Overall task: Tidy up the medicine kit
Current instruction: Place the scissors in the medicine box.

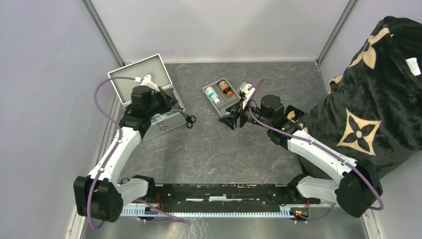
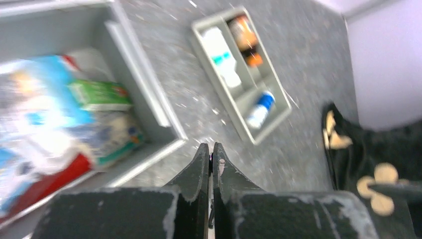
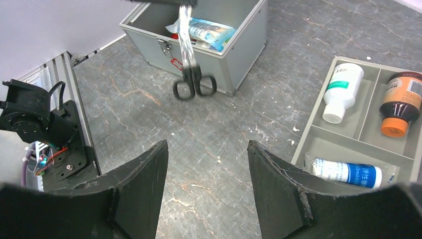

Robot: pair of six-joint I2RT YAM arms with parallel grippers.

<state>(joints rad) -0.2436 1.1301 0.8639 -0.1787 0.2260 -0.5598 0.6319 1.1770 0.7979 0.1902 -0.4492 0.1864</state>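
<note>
Hanging by their blade tips from the left hand (image 2: 211,150), a pair of black-handled scissors (image 3: 191,69) dangle with the finger loops lowest, just in front of the medicine kit (image 3: 234,64). That hand's fingers are pressed together on the blades. The right wrist view shows the steel rising to the hand at the top edge, blurred. Whether the loops touch the bench (image 3: 139,104) cannot be told.

The medicine kit stands at the far left of the bench with its lid raised. Inside lie a blue-and-white packet, a green box and something red, all smeared in the left wrist view.

The right hand (image 3: 206,149) is spread wide with nothing between its fingers. It hovers over bare bench, pointing toward the kit, just beside the near left edge of a shallow grey tray (image 3: 328,147).

The tray sits well apart from the kit, to its right. Its compartments hold:
- a white bottle (image 3: 343,87), lying down
- a brown bottle with an orange cap (image 3: 400,102) beside it
- a blue-and-white tube (image 3: 348,172) in the long near section

A black cloth with beige flower shapes (image 1: 378,89) is heaped at the right edge.
</note>
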